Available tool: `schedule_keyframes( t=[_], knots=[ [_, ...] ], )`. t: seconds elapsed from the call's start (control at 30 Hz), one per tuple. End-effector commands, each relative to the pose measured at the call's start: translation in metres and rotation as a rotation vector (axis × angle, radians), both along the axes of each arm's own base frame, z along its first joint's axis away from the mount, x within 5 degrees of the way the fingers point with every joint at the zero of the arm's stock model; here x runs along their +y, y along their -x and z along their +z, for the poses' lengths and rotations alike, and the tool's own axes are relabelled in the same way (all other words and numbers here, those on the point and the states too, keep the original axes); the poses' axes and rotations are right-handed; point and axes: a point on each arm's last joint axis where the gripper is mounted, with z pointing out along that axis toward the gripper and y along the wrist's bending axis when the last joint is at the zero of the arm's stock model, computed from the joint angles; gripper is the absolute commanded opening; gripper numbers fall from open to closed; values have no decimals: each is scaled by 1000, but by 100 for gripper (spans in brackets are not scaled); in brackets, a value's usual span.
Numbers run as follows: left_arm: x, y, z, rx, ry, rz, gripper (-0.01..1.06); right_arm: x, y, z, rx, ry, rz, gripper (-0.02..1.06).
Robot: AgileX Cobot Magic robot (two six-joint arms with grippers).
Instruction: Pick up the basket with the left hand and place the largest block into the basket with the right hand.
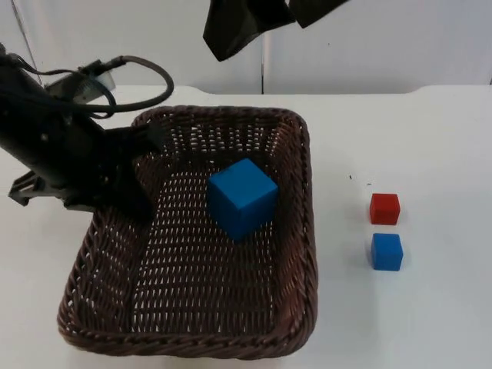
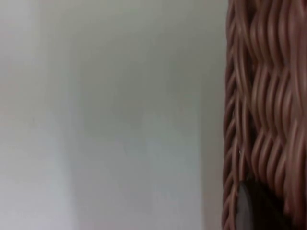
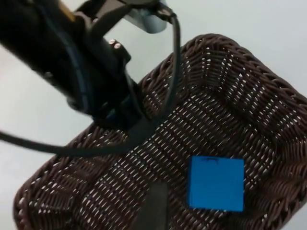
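A brown wicker basket takes up the middle of the table in the top view. The large blue block lies tilted on its woven floor, near the far side. My left gripper is shut on the basket's left rim, one finger inside the wall. The basket's weave stands close in the left wrist view, a black fingertip against it. My right gripper hangs open high above the basket's far edge, holding nothing. The right wrist view looks down on the basket, the blue block and the left arm.
Right of the basket a small red block and a small blue block sit on the white table, one behind the other. The grey partition wall closes off the table's far side.
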Motion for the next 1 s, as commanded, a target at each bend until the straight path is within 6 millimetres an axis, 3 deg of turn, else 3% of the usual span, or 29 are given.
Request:
schedule_keyframes(
  t=[0.0, 0.2, 0.5, 0.97],
  knots=[
    [-2, -8, -3, 4, 5, -1, 0, -1, 3, 3, -6, 10, 11, 78],
    [-5, -29, -22, 22, -12, -18, 0, -1, 3, 2, -3, 16, 13, 78],
    [-6, -42, -44, 36, -30, -6, 0, -1, 3, 2, -9, 22, 27, 78],
    [-4, -46, -46, 3, -49, 16, 0, -1, 3, 2, -9, 22, 29, 78]
  ],
)
